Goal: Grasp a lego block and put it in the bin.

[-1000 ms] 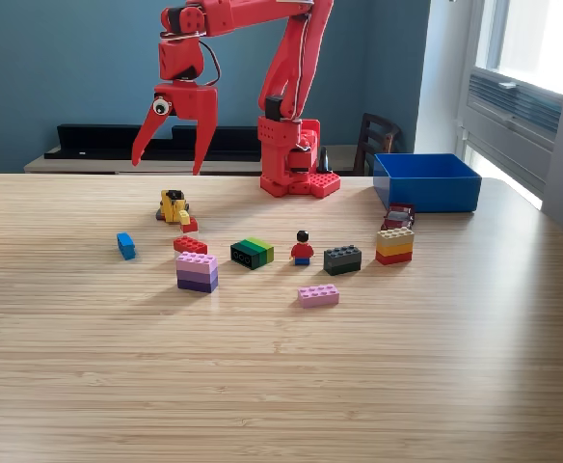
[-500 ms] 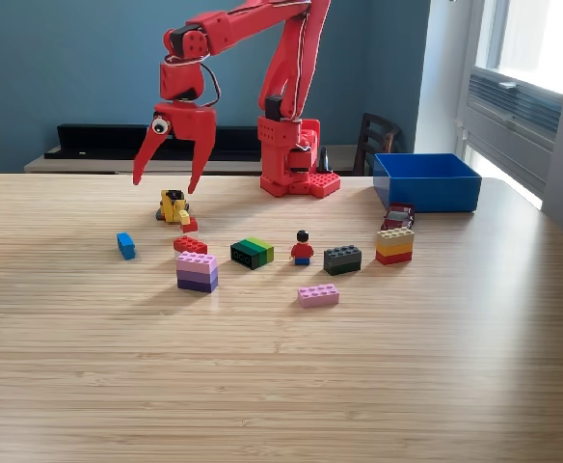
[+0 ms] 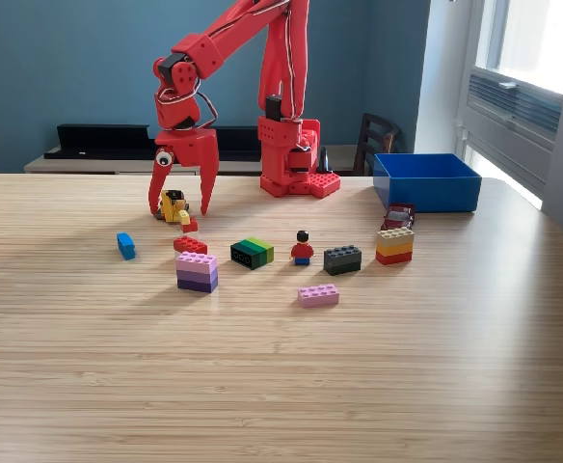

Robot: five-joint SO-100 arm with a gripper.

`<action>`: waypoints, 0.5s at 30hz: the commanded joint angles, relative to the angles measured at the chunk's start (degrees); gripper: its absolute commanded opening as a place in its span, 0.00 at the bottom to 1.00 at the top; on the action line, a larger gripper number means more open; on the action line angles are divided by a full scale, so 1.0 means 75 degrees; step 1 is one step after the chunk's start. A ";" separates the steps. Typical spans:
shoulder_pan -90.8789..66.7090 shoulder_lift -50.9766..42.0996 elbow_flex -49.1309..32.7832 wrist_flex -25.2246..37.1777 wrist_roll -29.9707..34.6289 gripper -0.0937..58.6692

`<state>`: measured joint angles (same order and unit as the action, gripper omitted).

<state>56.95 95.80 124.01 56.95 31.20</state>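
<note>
The red arm's claw (image 3: 178, 209) hangs spread wide astride a small yellow lego piece (image 3: 174, 206) on the table (image 3: 281, 386); the blue bin (image 3: 426, 181) sits far right, near the arm's base.

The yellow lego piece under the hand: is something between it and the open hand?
Nothing visible. The hand is open, its fingers either side of the yellow lego piece. A small red piece lies beside it.
</note>
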 commanded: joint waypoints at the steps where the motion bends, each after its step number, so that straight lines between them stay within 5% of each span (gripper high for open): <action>1: 0.0012 -0.0305 -0.0270 0.0023 -0.0012 0.14; 15: 0.0000 -0.0363 -0.0375 0.0047 -0.0457 0.00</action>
<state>57.66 93.43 121.38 56.78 28.56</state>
